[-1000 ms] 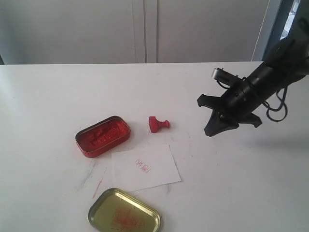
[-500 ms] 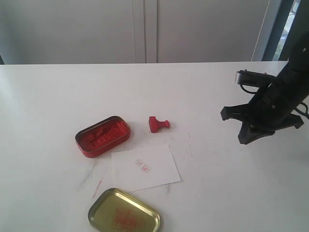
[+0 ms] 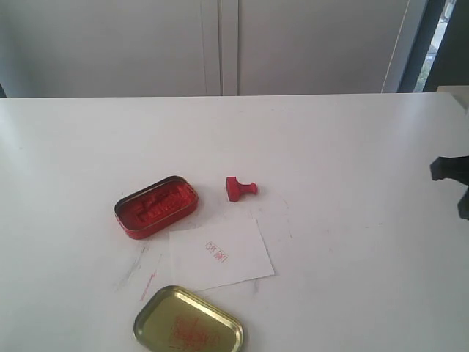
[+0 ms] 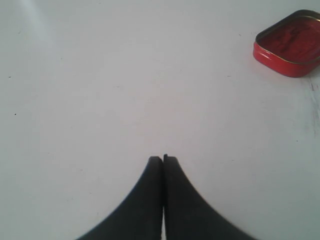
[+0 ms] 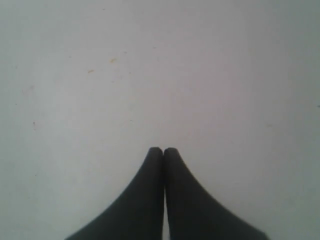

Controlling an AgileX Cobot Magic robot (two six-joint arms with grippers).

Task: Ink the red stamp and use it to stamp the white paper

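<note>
The red stamp lies on its side on the table, just right of the open red ink tin. Below them lies the white paper, bearing a small red imprint. My right gripper is shut with nothing in it, over bare tabletop; in the exterior view only a dark piece of that arm shows at the right edge, far from the stamp. My left gripper is shut and empty too, with the red ink tin some way ahead of it; it does not show in the exterior view.
A gold rounded rectangular lid smeared with red lies at the front edge below the paper. Faint red marks streak the white tabletop left of the paper. White cabinet doors stand behind the table.
The right arm has pulled back to the right, from the middle right of the table to the frame's edge. Stamp, tin, paper and lid have stayed put.
</note>
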